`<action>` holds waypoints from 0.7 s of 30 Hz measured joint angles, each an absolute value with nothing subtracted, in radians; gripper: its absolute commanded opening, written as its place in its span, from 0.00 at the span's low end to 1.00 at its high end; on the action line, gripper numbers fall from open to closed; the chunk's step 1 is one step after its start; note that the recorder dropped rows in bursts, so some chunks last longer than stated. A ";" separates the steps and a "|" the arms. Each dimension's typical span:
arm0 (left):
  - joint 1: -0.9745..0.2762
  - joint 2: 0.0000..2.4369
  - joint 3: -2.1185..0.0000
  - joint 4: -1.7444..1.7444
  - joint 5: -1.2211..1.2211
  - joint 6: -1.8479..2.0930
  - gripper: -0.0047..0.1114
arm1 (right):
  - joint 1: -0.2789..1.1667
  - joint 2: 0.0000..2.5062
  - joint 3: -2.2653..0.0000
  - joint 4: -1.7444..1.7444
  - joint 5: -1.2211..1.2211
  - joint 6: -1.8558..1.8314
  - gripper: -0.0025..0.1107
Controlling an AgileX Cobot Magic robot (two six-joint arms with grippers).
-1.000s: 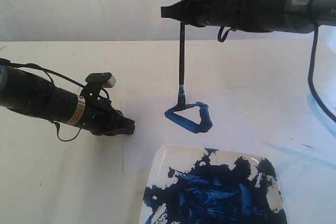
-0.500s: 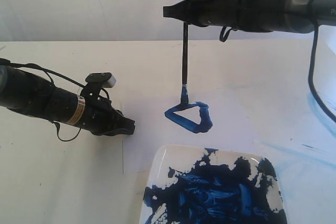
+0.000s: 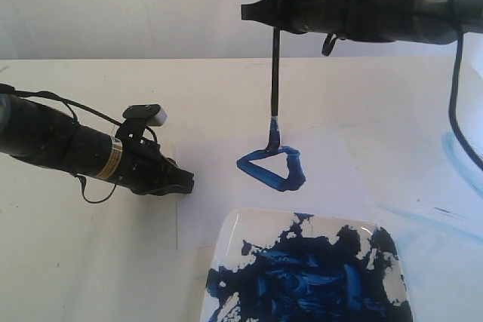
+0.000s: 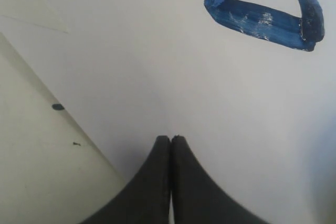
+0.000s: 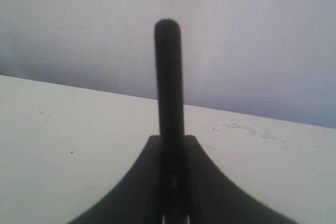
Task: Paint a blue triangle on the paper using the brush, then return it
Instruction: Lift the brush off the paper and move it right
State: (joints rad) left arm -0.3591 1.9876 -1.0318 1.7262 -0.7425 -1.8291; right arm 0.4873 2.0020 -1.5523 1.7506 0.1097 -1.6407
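A dark-blue triangle [image 3: 272,167] of thick wet strokes lies on the pale paper [image 3: 219,209], one corner pointing left; the left wrist view shows the triangle [image 4: 262,17] ahead on the paper [image 4: 157,77]. The brush [image 3: 275,73] hangs nearly upright, its blue tip at the triangle's top edge. My right gripper [image 3: 278,7] is shut on the black handle [image 5: 169,87] high above the table. My left gripper [image 3: 185,182] is shut with nothing in it, its tips [image 4: 170,139] low over the paper's left part.
A white square dish [image 3: 226,250] smeared with dark-blue paint stands at the front, right of centre. Pale blue smears [image 3: 453,148] mark the cream table [image 3: 75,262] at the right. A black cable [image 3: 453,111] hangs from the right arm.
My right gripper has shifted a little to the right with the brush. The tip has travelled right along the triangle's top edge. The left arm is still.
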 measured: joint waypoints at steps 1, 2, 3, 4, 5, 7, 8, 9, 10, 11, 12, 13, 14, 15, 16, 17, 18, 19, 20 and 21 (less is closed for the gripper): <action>-0.359 1.988 -1.032 1.726 -0.742 -1.829 0.04 | 0.487 2.002 -1.552 1.751 0.105 -1.641 0.02; -0.359 1.988 -1.032 1.726 -0.742 -1.829 0.04 | 0.487 2.002 -1.552 1.751 0.099 -1.641 0.02; -0.359 1.988 -1.032 1.726 -0.742 -1.829 0.04 | 0.487 2.002 -1.552 1.751 0.090 -1.641 0.02; -0.359 1.988 -1.032 1.726 -0.742 -1.829 0.04 | 0.487 2.002 -1.552 1.751 0.085 -1.641 0.02; -0.359 1.988 -1.032 1.726 -0.742 -1.829 0.04 | 0.487 2.002 -1.552 1.751 0.083 -1.641 0.02; -0.359 1.988 -1.032 1.726 -0.742 -1.829 0.04 | 0.487 2.002 -1.552 1.751 0.068 -1.641 0.02; -0.359 1.988 -1.032 1.726 -0.742 -1.829 0.04 | 0.487 2.002 -1.552 1.751 0.064 -1.641 0.02; -0.359 1.988 -1.032 1.726 -0.742 -1.829 0.04 | 0.487 2.002 -1.552 1.751 0.057 -1.641 0.02; -0.359 1.988 -1.032 1.726 -0.742 -1.829 0.04 | 0.487 2.002 -1.552 1.751 0.052 -1.641 0.02; -0.359 1.988 -1.032 1.726 -0.742 -1.829 0.04 | 0.487 2.002 -1.552 1.751 0.045 -1.641 0.02; -0.359 1.988 -1.032 1.726 -0.742 -1.829 0.04 | 0.487 2.002 -1.552 1.751 0.036 -1.641 0.02; -0.359 1.988 -1.032 1.726 -0.742 -1.829 0.04 | 0.487 2.002 -1.552 1.751 0.029 -1.641 0.02; -0.359 1.988 -1.032 1.726 -0.742 -1.829 0.04 | 0.487 2.002 -1.552 1.751 0.024 -1.641 0.02; -0.359 1.988 -1.032 1.726 -0.742 -1.829 0.04 | 0.487 2.002 -1.552 1.751 0.018 -1.641 0.02; -0.359 1.988 -1.032 1.726 -0.742 -1.827 0.04 | 0.487 2.002 -1.552 1.751 0.012 -1.641 0.02; -0.359 1.988 -1.032 1.726 -0.742 -1.827 0.04 | 0.487 2.002 -1.552 1.751 0.007 -1.641 0.02; -0.359 1.988 -1.032 1.726 -0.742 -1.827 0.04 | 0.487 2.002 -1.552 1.751 0.000 -1.641 0.02; -0.359 1.988 -1.032 1.726 -0.742 -1.827 0.04 | 0.487 2.001 -1.552 1.751 0.000 -1.641 0.02; -0.359 1.988 -1.032 1.726 -0.742 -1.827 0.04 | 0.487 1.998 -1.552 1.751 0.000 -1.641 0.02; -0.359 1.988 -1.032 1.726 -0.742 -1.827 0.04 | 0.487 1.998 -1.552 1.751 0.000 -1.641 0.02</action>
State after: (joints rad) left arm -0.3591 1.9876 -1.0318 1.7262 -0.7425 -1.8273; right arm 0.4873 1.9983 -1.5523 1.7506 0.0000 -1.6407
